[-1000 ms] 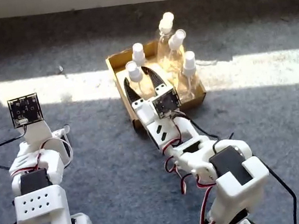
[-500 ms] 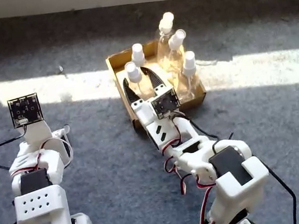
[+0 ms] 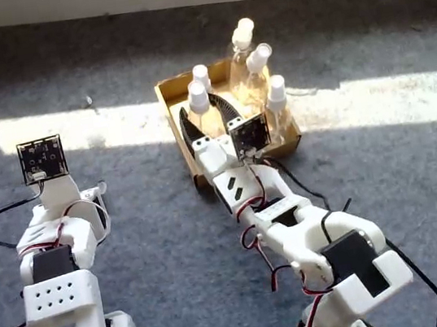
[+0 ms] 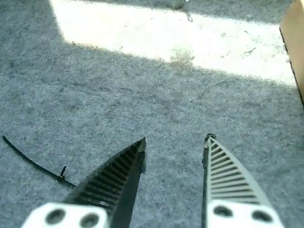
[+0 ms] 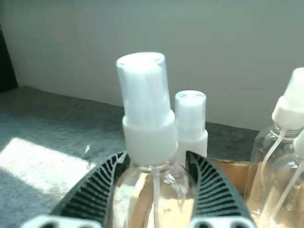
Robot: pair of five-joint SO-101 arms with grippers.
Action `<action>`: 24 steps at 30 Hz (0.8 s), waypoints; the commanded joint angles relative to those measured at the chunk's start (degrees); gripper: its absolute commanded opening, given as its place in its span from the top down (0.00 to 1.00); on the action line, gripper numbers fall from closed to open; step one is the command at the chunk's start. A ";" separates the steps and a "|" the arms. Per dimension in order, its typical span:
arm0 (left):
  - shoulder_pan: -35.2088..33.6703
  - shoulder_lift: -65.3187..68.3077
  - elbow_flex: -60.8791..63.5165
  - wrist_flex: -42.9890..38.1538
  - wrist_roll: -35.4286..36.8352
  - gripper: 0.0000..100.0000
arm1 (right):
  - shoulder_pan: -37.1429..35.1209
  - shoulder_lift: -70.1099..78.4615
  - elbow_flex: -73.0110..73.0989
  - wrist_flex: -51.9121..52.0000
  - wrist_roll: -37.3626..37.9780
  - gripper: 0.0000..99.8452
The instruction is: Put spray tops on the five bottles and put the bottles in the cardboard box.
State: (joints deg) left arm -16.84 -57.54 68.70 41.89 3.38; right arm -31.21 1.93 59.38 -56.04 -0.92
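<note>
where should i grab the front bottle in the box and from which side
Grip the front bottle on its clear shoulder, just under the white spray top, coming from the box's near side. It stands upright with other bottles crowded behind, and the body is wider than the top. The right gripper's jaws hold it there.

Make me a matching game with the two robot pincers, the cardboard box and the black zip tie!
1 left pincer
2 right pincer
3 cardboard box
4 zip tie

A lying on the carpet
B clamped on a bottle
C open above the carpet
D holding the other bottles

Pairs: 1-C, 2-B, 3-D, 4-A.
</note>
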 commanded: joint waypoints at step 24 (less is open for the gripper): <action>0.92 -0.84 -0.22 -0.70 0.35 0.81 | -0.13 -2.86 -0.31 0.66 -0.44 0.86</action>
State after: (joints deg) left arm -16.84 -57.54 68.70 41.89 3.38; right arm -31.21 1.76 59.38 -55.43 -2.33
